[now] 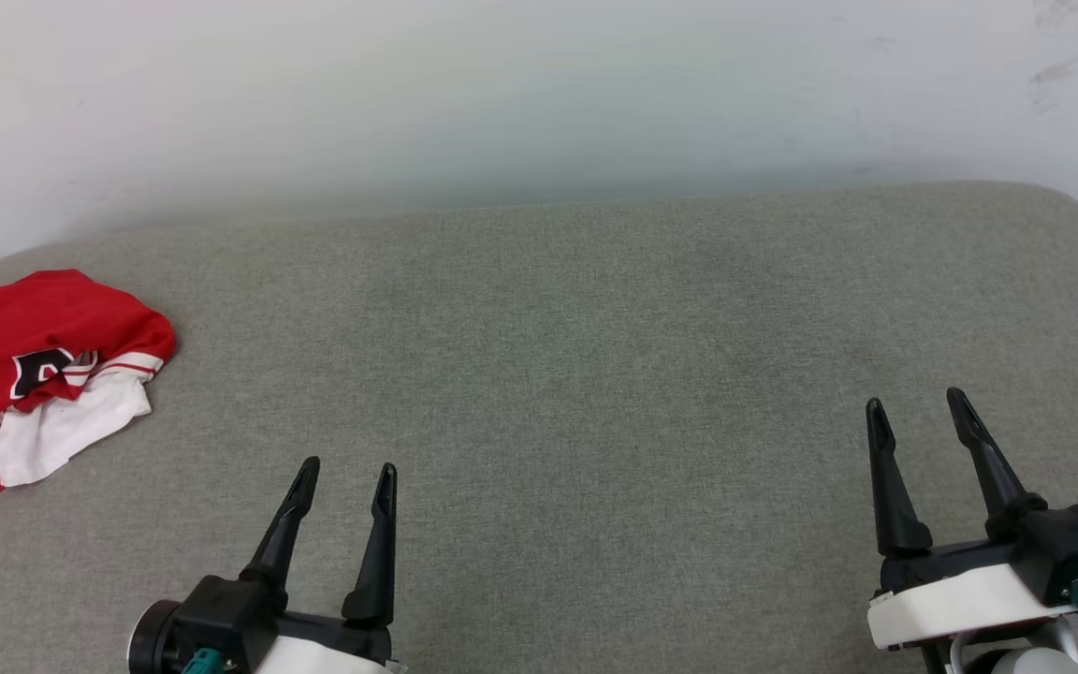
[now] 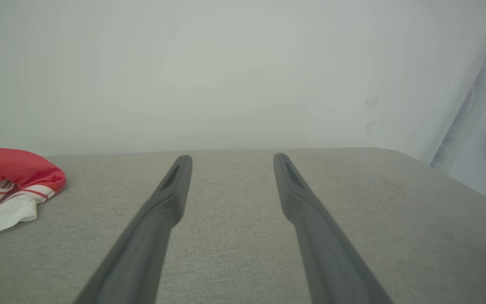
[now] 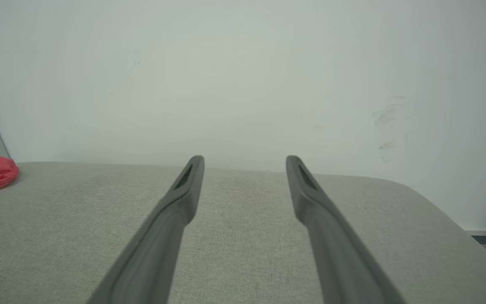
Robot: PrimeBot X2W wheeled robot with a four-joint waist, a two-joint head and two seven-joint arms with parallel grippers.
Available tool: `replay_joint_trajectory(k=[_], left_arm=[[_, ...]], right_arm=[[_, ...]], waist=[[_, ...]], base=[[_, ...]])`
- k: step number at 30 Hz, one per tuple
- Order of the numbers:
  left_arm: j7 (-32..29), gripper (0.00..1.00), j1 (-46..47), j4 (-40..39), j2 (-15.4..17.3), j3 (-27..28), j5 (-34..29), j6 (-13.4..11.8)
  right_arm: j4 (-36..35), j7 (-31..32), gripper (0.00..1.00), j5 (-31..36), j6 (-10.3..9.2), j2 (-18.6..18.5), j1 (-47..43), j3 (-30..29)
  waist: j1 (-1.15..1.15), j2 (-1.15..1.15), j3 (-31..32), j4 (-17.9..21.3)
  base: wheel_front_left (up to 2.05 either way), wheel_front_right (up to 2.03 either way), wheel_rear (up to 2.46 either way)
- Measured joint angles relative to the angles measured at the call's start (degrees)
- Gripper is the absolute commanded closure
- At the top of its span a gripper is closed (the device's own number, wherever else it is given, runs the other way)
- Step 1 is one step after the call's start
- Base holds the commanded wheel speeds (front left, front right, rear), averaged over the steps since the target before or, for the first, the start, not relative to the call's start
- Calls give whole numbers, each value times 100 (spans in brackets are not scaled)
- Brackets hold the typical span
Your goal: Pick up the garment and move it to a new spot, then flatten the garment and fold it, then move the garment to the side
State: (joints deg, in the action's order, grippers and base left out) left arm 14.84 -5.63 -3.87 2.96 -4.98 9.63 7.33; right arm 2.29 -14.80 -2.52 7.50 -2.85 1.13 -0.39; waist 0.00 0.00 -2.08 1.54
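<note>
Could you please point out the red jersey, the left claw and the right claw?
red jersey [image 1: 52, 314], head view, on its red body fabric.
left claw [image 1: 349, 466], head view, midway between its fingertips.
right claw [image 1: 914, 399], head view, midway between its fingertips.

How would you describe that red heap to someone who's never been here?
A wide grey fabric surface meets a pale wall. At its left edge lies the garment, crumpled. Bright red cloth, a white sleeve with striped trim and a black white-outlined mark set it apart.
</note>
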Motion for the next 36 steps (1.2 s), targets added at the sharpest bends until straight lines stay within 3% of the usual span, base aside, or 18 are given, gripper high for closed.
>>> replay_joint_trajectory(k=[21, 36], left_arm=[[23, 0, 70, 252, -5, 4, 172, 7], [23, 0, 12, 211, -3, 310, -74, 7]], right_arm=[[14, -29, 0, -3, 0, -1, -4, 19], [144, -29, 0, 19, 0, 0, -157, 346]], waist=[[0, 0, -75, -219], [0, 0, 9, -1209]], base=[[0, 0, 0], [0, 0, 0]])
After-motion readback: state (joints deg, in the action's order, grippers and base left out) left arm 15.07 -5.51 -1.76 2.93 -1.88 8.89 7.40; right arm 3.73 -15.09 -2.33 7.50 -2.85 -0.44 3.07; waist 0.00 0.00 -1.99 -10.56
